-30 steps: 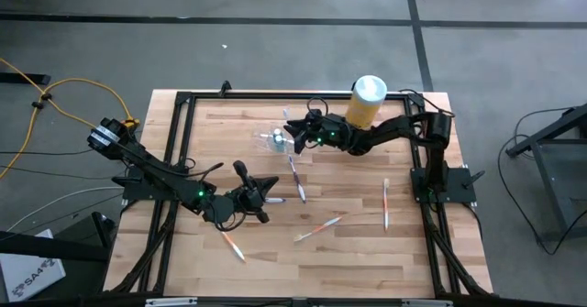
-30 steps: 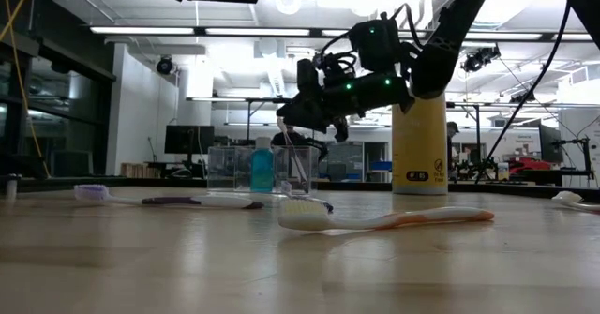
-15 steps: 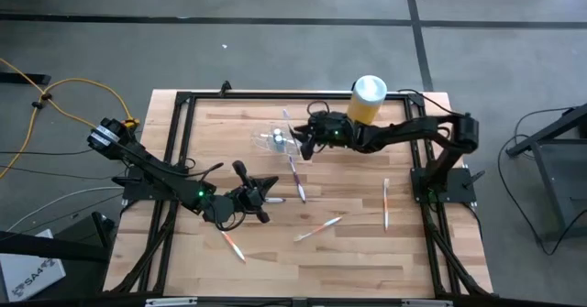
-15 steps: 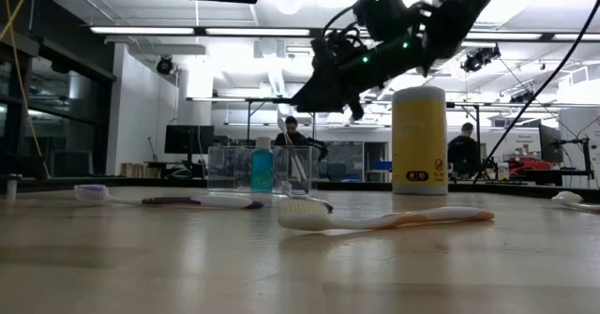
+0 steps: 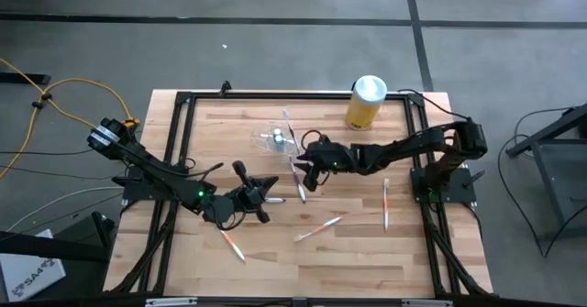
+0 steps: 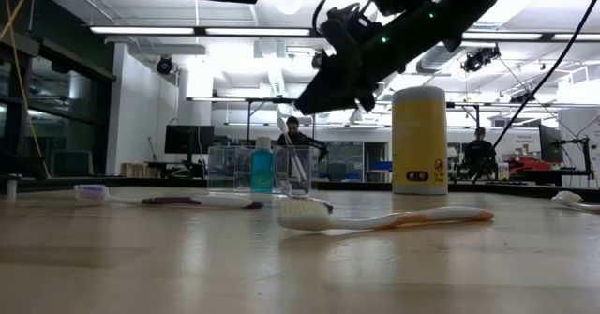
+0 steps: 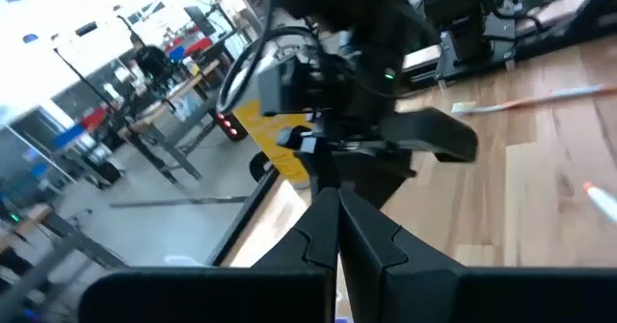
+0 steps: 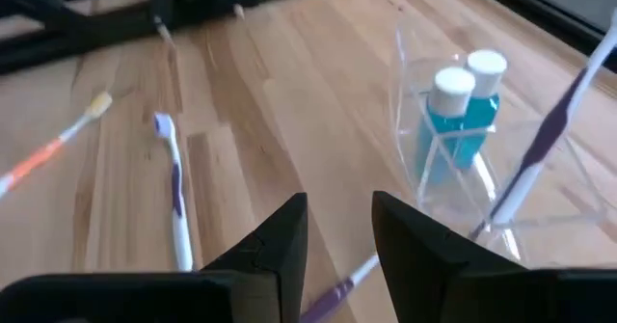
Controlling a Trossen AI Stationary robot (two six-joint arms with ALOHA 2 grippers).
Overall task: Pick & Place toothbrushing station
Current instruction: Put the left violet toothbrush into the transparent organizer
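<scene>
My right end effector [image 5: 303, 172] hovers unclenched, holding nothing, with the toothbrushing station [image 5: 278, 140] just ahead; I'm moving away from it, and next I must go for another toothbrush.

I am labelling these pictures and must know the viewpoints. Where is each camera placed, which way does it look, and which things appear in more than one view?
High: above the table, looking straight down; both arms show, the left gripper low on the left.
Low: at table-top height, looking level into the room; the right gripper hangs above the holder.
Left wrist: looks past its shut fingers at the right arm's dark parts.
Right wrist: looks past its parted fingers at the holder.
Shared: holder, blue bottle and yellow canister.
</scene>
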